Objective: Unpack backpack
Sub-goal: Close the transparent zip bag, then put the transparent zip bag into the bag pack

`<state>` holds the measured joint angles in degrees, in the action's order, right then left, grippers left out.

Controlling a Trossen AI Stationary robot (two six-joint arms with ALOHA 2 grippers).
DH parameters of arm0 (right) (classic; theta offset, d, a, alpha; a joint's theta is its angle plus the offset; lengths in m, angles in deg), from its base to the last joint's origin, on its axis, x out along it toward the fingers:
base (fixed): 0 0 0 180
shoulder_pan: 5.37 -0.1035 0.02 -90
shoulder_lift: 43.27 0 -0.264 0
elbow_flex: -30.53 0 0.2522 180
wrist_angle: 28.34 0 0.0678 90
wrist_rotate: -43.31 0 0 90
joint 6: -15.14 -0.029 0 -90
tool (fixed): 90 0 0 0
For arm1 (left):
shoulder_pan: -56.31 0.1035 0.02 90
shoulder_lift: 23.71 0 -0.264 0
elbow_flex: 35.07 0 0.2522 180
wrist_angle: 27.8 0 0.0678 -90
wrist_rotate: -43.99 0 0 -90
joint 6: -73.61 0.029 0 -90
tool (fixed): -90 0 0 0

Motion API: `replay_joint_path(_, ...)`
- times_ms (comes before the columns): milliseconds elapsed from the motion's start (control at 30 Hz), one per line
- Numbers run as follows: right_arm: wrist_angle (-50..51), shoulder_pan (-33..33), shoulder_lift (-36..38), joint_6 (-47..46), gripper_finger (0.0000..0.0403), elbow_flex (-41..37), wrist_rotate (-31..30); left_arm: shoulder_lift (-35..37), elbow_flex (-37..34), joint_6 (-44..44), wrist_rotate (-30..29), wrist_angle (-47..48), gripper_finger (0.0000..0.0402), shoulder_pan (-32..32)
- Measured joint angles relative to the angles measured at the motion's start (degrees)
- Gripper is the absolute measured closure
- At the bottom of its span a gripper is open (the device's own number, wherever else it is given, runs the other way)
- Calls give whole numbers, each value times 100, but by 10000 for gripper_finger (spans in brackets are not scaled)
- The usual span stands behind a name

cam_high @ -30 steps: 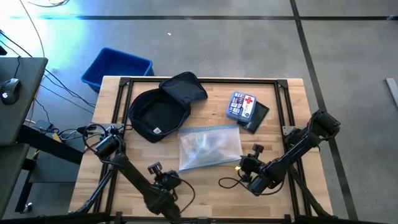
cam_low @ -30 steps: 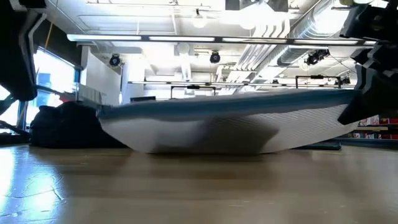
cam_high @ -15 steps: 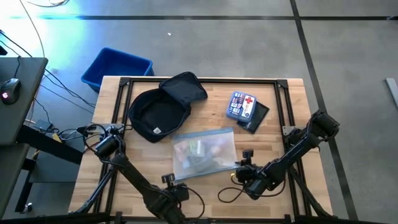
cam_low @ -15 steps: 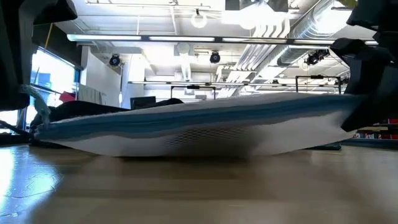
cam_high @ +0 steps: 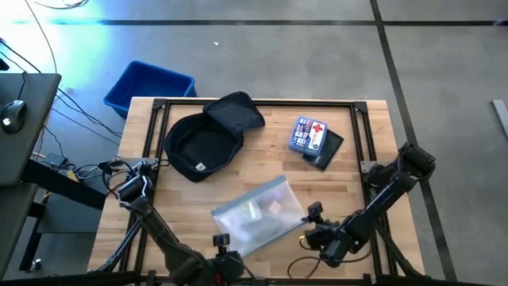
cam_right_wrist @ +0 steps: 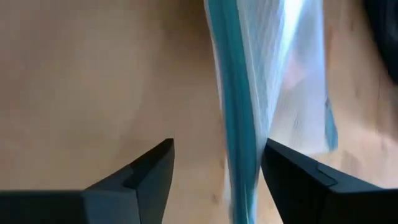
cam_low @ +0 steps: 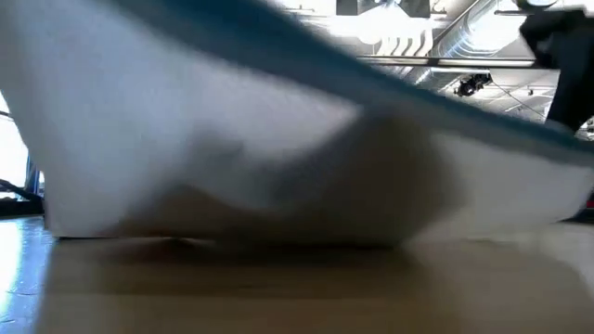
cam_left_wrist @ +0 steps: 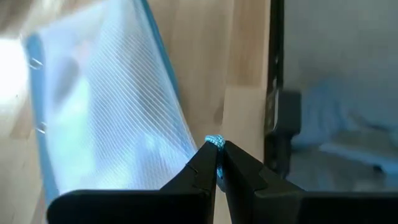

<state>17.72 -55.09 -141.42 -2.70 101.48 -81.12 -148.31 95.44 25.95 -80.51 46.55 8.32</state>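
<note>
on the floor just off the table's far-left corner sat a blue plastic bin [cam_high: 148,86]. the backpack [cam_high: 208,137] lay unzipped on the far-left part of the wooden table [cam_high: 361,159], its flap thrown back and the black lining showing; nothing could be made out inside it from above.

nearer the front edge, the left gripper [cam_high: 221,241] was pinched shut on a corner of a clear zip pouch [cam_high: 255,214] with a blue seal strip; the left wrist view showed its fingertips [cam_left_wrist: 205,163] closed on that blue corner. the pouch was held tilted over the boards, well apart from the backpack, with small pale items faintly visible through the plastic.

to the right of the pouch, the right gripper [cam_high: 314,213] stood with its fingers parted. in its own wrist view the pouch's blue edge [cam_right_wrist: 239,155] ran between the open fingers [cam_right_wrist: 143,177] without being clamped. farther right and toward the back, a small first-aid kit [cam_high: 310,134] rested partly on a flat dark item [cam_high: 328,149].

judging by this, the step in hand was turning the held-up pouch to regrip it. the next move likely called for the left gripper to let go, and then for both grippers to take hold of the pouch again.
</note>
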Motion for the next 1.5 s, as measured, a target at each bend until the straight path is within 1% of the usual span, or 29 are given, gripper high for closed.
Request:
replay_joint_path(133, -650, 5, 0, -48, 183, 18, 172, 0, 4, -33, -81, -65, 383, 32)
replay_joint_path(233, -762, 26, 0, 159, 183, 18, 273, 0, 4, -172, -114, -78, 369, 93)
replay_joint_path(333, -956, 85, 0, 870, 183, 18, 72, 0, 4, -300, -244, -80, 363, 131)
replay_joint_path(367, -1082, 92, -8, 1196, 183, 18, 97, 0, 4, -332, -378, -82, 363, 142)
replay_joint_path(467, -1695, 45, -153, 2062, 182, 18, 424, -7, 4, -554, -806, -6, 364, 152)
replay_joint_path(567, -1963, -81, -483, 2525, 182, 185, 504, -26, 1, -941, -1137, 497, 369, 211)
replay_joint_path(633, -1959, -140, -845, 2806, 182, 430, 277, -54, -55, -1322, -1163, 974, 374, 346)
replay_joint_path(700, -1930, -182, -1284, 3061, 182, 748, -241, -61, -300, -1614, -1046, 1316, 382, 542)
replay_joint_path(800, -1904, -252, -1920, 3360, 182, 1335, -1258, -84, -810, -1661, -724, 1327, 396, 859)
replay_joint_path(867, -1751, -273, -2308, 3446, 182, 1731, -1695, -84, -1190, -1662, -533, 1195, 400, 1074)
replay_joint_path(900, -1650, -274, -2499, 3436, 182, 1922, -1839, -82, -1376, -1639, -428, 1089, 400, 1184)
replay_joint_path(1033, -943, -279, -3116, 3283, 182, 2722, -2089, -83, -2088, -1326, -15, 319, 401, 1517)
replay_joint_path(1167, -187, -209, -3642, 3082, 182, 3347, -2725, -81, -2616, -748, 565, -836, 402, 1680)
replay_joint_path(1233, 82, -125, -3780, 3054, 182, 3559, -2732, -60, -2697, -506, 720, -1392, 401, 1697)
replay_joint_path(1267, 195, -90, -3813, 3006, 182, 3630, -2703, -61, -2704, -449, 727, -1500, 401, 1690)
replay_joint_path(1400, 549, 120, -3786, 2560, 180, 3703, -2387, -31, -2718, -268, 701, -1645, 401, 1634)
replay_joint_path(1500, 785, 286, -3797, 2558, 169, 3755, -2398, -22, -2706, -306, 673, -1776, 401, 1573)
